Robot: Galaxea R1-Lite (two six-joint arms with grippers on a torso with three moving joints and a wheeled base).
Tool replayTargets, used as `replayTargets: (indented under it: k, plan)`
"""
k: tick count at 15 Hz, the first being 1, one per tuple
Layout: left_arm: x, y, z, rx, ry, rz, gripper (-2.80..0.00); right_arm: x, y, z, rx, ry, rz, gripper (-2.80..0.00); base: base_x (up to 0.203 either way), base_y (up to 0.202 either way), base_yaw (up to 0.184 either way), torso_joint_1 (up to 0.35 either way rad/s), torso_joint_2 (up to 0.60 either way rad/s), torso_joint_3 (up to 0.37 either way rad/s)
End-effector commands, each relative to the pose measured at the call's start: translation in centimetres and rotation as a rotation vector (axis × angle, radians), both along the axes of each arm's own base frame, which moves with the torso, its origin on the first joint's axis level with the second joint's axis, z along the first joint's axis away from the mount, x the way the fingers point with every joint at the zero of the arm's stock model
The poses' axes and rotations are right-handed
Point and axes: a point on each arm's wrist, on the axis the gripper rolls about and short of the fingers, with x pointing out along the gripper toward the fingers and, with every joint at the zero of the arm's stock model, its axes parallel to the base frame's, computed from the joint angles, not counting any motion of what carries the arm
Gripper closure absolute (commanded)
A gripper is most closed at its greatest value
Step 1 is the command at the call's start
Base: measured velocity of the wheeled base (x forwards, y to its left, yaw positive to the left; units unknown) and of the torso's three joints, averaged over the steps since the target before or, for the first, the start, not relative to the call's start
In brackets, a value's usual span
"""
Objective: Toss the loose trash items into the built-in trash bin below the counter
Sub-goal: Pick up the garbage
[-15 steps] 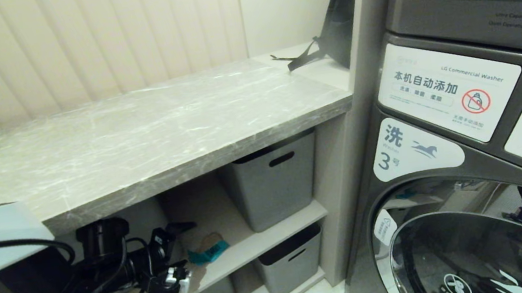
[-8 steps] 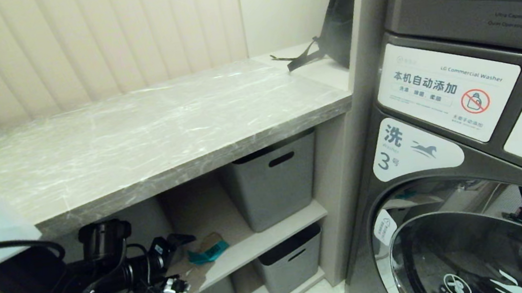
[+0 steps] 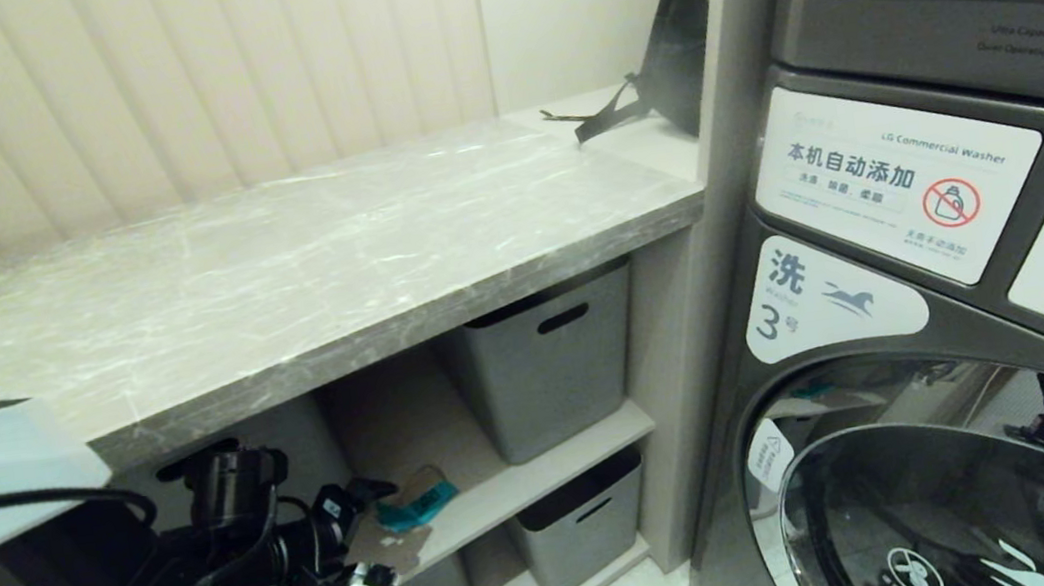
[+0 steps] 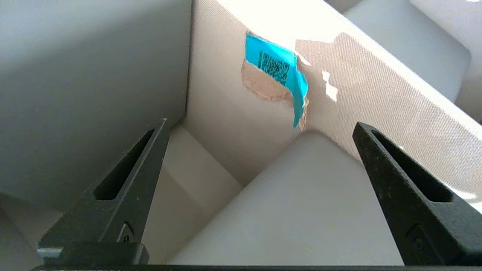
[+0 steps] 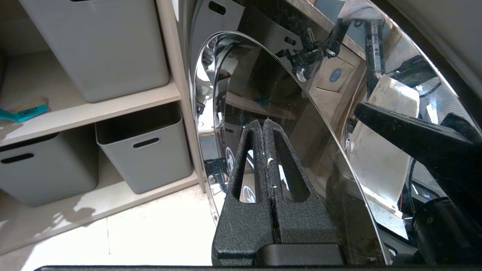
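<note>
On shelf (image 3: 507, 482) under counter (image 3: 276, 265): teal scrap (image 4: 276, 75) loose beside grey tub (image 3: 546, 360); left hand (image 4: 260, 131) wide, empty.

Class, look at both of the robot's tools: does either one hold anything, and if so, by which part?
Nothing is held. The left tool is open, short of the teal scrap on the shelf; the right tool is shut on nothing.

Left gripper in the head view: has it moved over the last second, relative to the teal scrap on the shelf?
Yes. The left gripper, jaws open, has shifted slightly lower and nearer the teal paper scrap, which stayed put on the shelf.
</note>
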Motion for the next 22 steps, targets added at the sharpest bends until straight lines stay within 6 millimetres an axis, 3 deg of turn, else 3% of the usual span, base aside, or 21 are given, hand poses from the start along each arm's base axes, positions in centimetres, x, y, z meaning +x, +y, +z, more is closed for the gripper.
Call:
replayTargets:
  k: [1, 22]
  plan:
    - [0.14, -0.41, -0.39, 0.014, 0.0, -0.012, -2.8, 0.0, 0.0, 0.0, -0.001, 0.0, 0.001, 0.0, 0.0, 0.0, 0.0, 0.0, 0.0, 0.0]
    - [-0.37, -0.31, -0.84, 0.025, 0.024, 0.028, -2.8, -0.01, 0.0, 0.0, -0.001, -0.002, 0.001, 0.0, 0.0, 0.0, 0.0, 0.0, 0.0, 0.0]
